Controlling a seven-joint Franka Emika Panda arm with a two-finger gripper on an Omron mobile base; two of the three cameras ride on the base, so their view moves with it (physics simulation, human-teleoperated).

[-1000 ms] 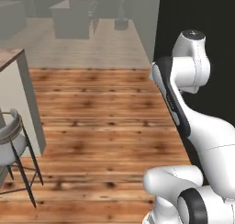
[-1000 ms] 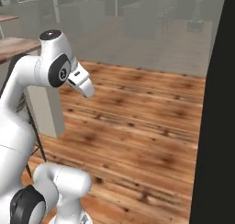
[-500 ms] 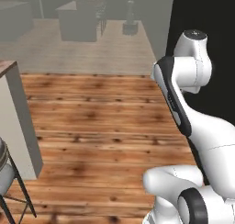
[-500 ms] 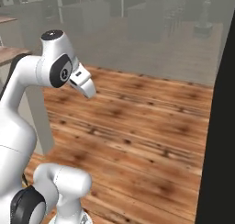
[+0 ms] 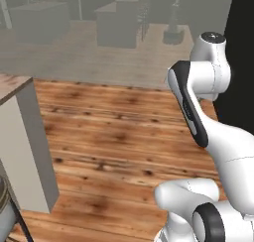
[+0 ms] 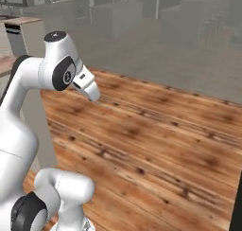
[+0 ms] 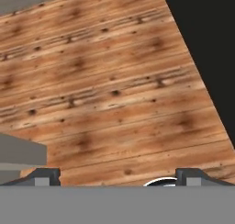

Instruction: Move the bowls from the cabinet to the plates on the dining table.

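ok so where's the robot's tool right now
The tool is open and empty, pointing down at the wood floor; in the right base view it hangs left of centre.

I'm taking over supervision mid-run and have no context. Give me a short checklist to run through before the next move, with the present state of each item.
1. Gripper open: ok, fingertips stand wide apart in the hand view.
2. Gripper empty: ok, just wood floor between the fingertips.
3. Floor ahead free of obstacles: ok in both base views.
4. Clearance from the cream-sided counter at left: ok, arm is folded apart from it.
5. Bowls located: cannot tell.
6. Plates located: cannot tell.
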